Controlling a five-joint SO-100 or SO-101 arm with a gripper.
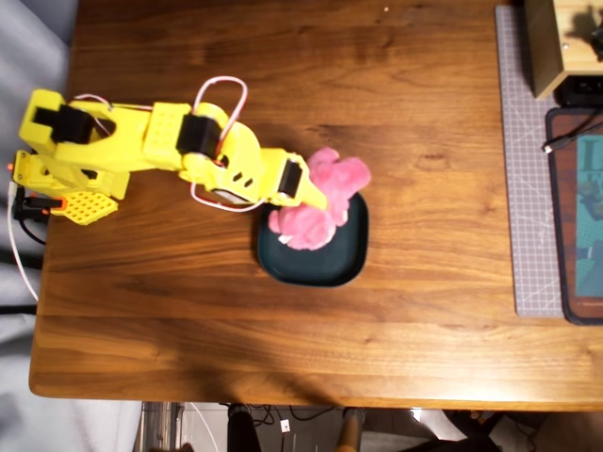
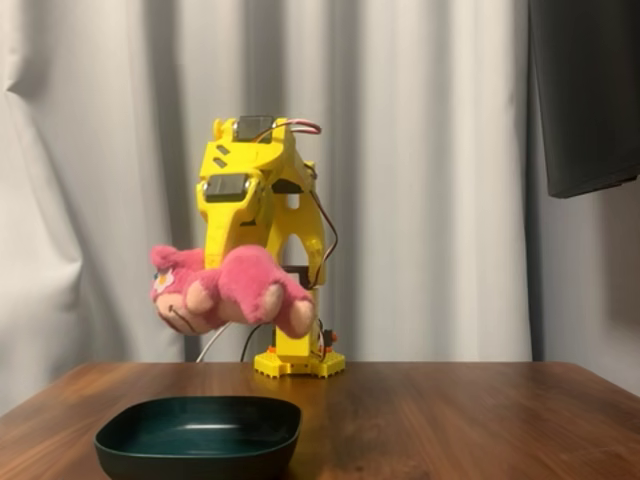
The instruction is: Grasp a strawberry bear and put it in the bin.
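Claw point(image 2: 238, 268) pinching bear point(image 2: 225, 290), bear held in air, clear of counter point(image 2: 450, 410). Overhead view: bear point(image 1: 320, 202) sits over bin's point(image 1: 316, 268) far rim. Fixed view: bin point(image 2: 200, 437) directly below bear, gap between them. Bin mid-counter, nearer front edge. Wooden box point(image 1: 563, 42) at far right corner.

overhead view: looks straight down on the whole wooden counter point(image 1: 377, 85), arm base at picture left, from well above.
fixed view: sits low near the counter point(image 2: 450, 420) edge, level, facing the arm head-on, curtain point(image 2: 420, 150) behind.
shared: yellow arm point(image 1: 170, 146) point(image 2: 255, 200), bin point(image 1: 316, 259) point(image 2: 200, 435), strawberry bear point(image 1: 325, 198) point(image 2: 230, 290), counter middle.
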